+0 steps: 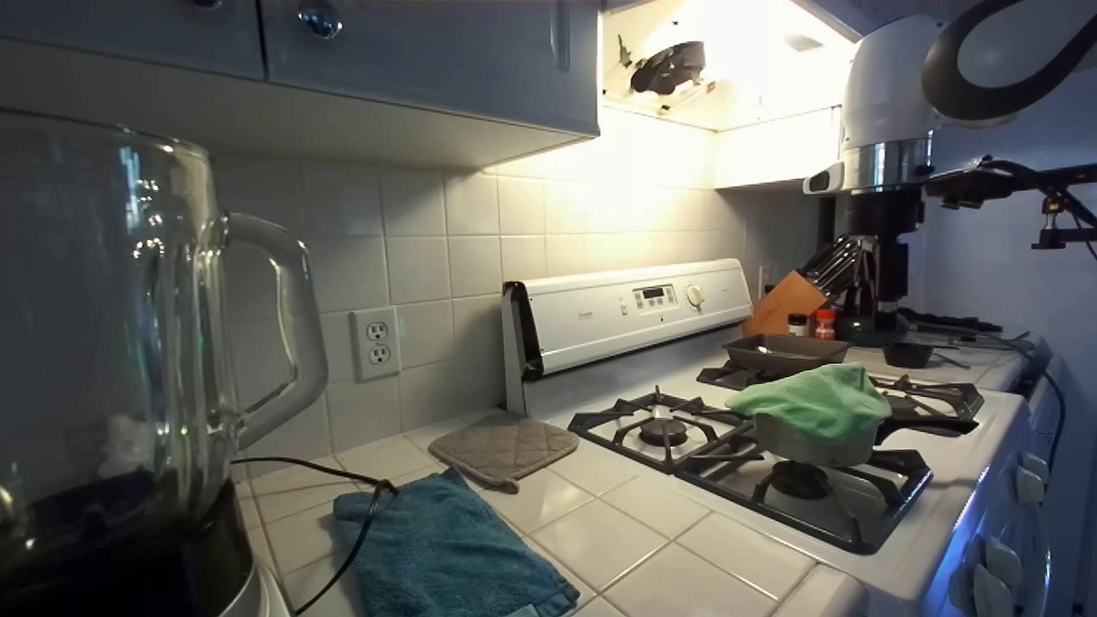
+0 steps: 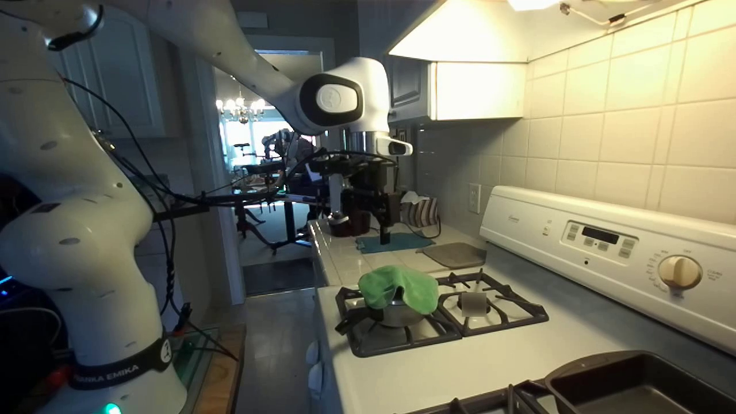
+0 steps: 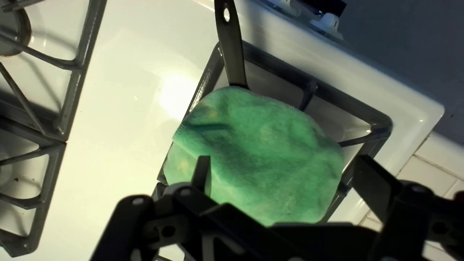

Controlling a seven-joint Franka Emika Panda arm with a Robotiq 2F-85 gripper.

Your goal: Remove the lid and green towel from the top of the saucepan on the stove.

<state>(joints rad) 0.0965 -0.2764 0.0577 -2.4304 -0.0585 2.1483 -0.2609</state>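
Observation:
The green towel [image 1: 810,398] is draped over the saucepan on the front burner and also shows in an exterior view [image 2: 422,287] and the wrist view [image 3: 268,145]. The saucepan [image 1: 814,444] is light metal, with its black handle [image 2: 353,319] toward the stove's front edge; the handle also shows in the wrist view [image 3: 232,50]. The lid is almost wholly hidden under the towel; a small metallic patch shows beneath the towel's fold in an exterior view. My gripper [image 3: 282,159] is open and empty, pointing down above the towel, apart from it. It also shows in an exterior view [image 2: 385,234].
A dark baking pan [image 2: 638,391] sits on another burner. A knife block [image 1: 784,304] and spice jars stand behind it. A grey potholder [image 1: 504,446], a blue towel [image 1: 446,540] and a glass blender [image 1: 111,300] are on the tiled counter. The stove's back panel [image 1: 634,313] rises behind.

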